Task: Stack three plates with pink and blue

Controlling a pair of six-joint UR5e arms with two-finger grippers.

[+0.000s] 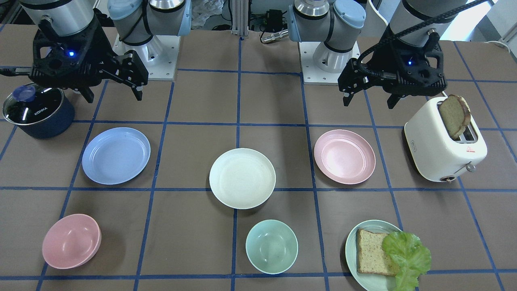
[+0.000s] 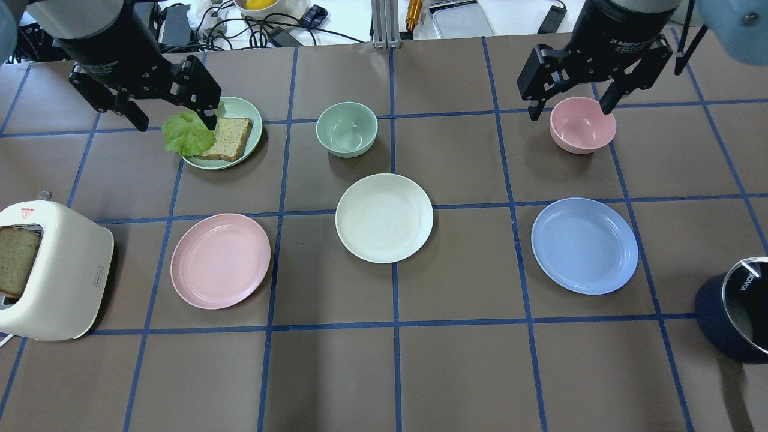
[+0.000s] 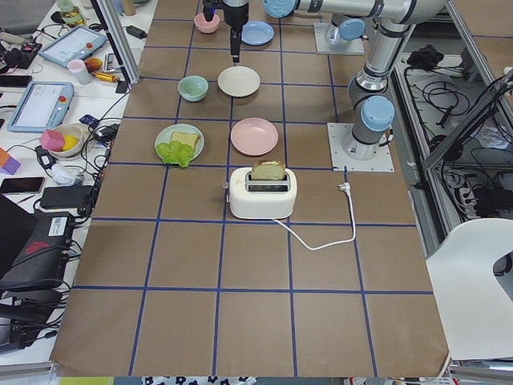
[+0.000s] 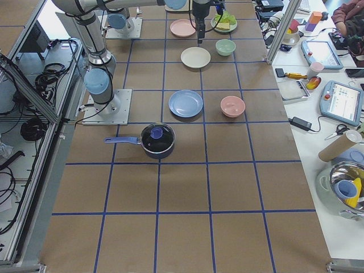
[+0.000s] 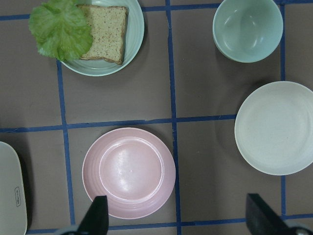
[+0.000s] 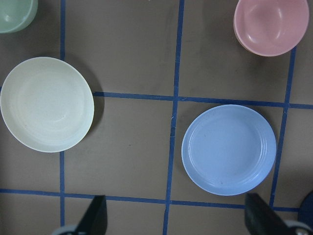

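Three shallow plates lie apart in a row on the brown table. The cream-white plate (image 2: 384,218) is in the middle, the pale pink plate (image 2: 220,260) on the left, and the light blue plate (image 2: 584,245) on the right. My left gripper (image 2: 176,123) is open and empty, held high beyond the pink plate; its wrist view shows the pink plate (image 5: 128,172) below it. My right gripper (image 2: 569,111) is open and empty, held high beyond the blue plate; its wrist view shows the blue plate (image 6: 229,149) and the cream-white plate (image 6: 47,104).
A pale green plate (image 2: 240,107) with bread and lettuce sits beyond the pink plate. A mint bowl (image 2: 347,129) and a pink bowl (image 2: 582,125) stand at the far side. A white toaster (image 2: 51,270) is at the left edge and a dark lidded pot (image 2: 741,309) at the right edge.
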